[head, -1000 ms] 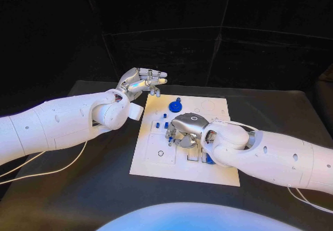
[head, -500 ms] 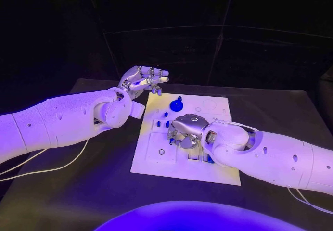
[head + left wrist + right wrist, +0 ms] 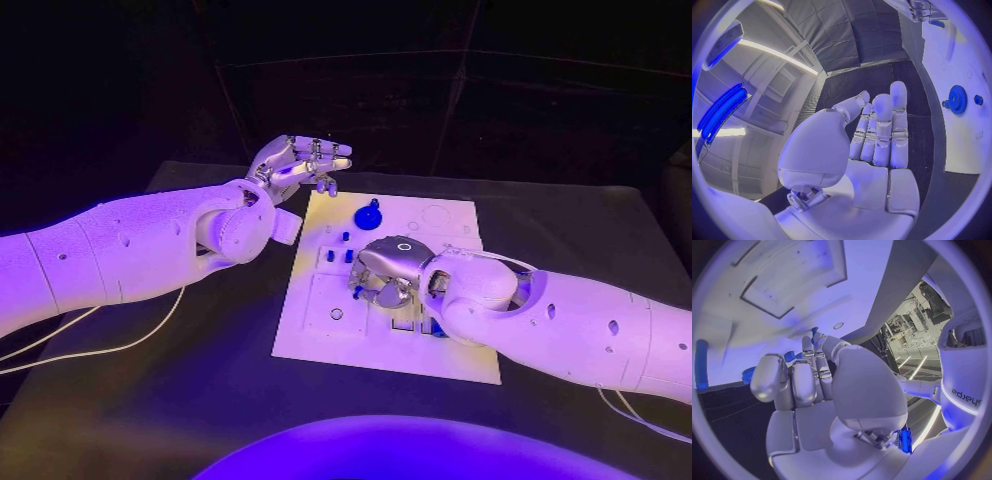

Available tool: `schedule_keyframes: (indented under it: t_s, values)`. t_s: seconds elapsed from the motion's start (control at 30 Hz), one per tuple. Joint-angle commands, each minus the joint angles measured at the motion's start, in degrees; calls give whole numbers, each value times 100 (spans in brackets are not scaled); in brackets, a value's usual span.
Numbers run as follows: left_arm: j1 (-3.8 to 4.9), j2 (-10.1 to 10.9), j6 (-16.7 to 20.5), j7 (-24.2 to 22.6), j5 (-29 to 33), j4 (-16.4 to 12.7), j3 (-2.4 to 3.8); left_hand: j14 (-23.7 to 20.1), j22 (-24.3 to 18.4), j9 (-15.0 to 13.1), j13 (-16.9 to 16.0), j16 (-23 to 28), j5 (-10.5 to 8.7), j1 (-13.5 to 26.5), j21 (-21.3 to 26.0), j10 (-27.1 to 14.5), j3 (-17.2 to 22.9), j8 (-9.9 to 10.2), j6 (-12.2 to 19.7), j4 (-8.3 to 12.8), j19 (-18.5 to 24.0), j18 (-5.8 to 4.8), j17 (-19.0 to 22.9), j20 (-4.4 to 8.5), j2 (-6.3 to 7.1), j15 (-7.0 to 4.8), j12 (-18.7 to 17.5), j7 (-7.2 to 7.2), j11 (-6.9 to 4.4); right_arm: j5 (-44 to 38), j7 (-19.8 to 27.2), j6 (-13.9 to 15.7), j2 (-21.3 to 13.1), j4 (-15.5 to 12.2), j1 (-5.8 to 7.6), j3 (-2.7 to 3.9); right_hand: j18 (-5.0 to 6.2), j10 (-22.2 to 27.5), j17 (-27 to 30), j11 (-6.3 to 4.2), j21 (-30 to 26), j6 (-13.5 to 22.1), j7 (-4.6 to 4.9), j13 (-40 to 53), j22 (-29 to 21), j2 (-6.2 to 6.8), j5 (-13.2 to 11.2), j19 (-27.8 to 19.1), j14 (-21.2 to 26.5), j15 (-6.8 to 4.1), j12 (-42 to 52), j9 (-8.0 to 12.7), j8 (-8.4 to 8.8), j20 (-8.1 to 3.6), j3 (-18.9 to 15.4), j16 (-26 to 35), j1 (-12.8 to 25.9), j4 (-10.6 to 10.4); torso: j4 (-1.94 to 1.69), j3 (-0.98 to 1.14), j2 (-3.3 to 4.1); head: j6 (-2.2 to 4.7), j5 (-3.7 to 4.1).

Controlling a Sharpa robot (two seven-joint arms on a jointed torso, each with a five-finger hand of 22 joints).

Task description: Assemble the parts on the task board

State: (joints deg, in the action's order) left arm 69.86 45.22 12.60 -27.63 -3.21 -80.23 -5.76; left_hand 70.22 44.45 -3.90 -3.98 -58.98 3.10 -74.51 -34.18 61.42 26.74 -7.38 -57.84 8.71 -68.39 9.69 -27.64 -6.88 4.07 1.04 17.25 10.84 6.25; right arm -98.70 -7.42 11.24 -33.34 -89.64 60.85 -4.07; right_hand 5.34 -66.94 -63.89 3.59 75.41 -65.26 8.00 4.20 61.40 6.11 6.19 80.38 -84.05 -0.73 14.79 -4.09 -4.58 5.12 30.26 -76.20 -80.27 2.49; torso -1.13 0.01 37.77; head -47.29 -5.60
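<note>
I saw my left hand [image 3: 299, 165] raised off the task board [image 3: 335, 335], beyond its far left corner, fingers extended and empty. My right hand [image 3: 387, 277] held curled fingers above the middle of the board, near the blue parts [image 3: 366, 214]; whether it gripped one, I couldn't tell.

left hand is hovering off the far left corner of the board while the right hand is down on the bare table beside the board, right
Not quite. The left hand does hover off the far left corner of the task board, but the right hand is over the middle of the board, not on the bare table beside it. The head view shows this.
</note>
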Motion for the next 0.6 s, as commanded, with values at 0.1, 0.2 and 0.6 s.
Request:
schedule_keyframes:
  t_s: [0.1,0.2,0.6]
  values:
    - [10,-7,-34,-14,19,-1,5,-14,-9,-3,-3,24,8,24,26,-39,-40,-28,17,-3,-10,76,5,22,19,5,22,-10,4,-56,-26,-185,25,7,-2,1,6,-27,3,17,5,-21,11,6,-8,10,19,-4,-165,-38,1,-8,-16,-43,34,-11,57,9,5,1,0,-10,-1]
    - [10,-7,-34,-10,19,0,5,-14,-9,-3,-3,24,8,24,26,-39,-40,-28,17,-3,-10,76,5,22,19,5,22,-10,4,-56,-34,-213,34,11,-12,1,7,-27,17,19,2,-22,12,6,-15,21,19,-8,-162,-37,0,-8,-14,-43,25,-4,70,12,-1,0,-1,-16,0]
    - [10,-9,-33,-6,19,16,5,-14,-9,-3,-3,24,8,24,26,-39,-40,-28,17,-3,-10,76,5,22,19,5,22,-10,4,-80,-49,-171,42,11,-33,0,13,42,28,40,-26,37,34,-10,-62,55,34,-33,-154,-22,-45,9,29,-39,3,2,135,12,4,0,-3,-16,-9]
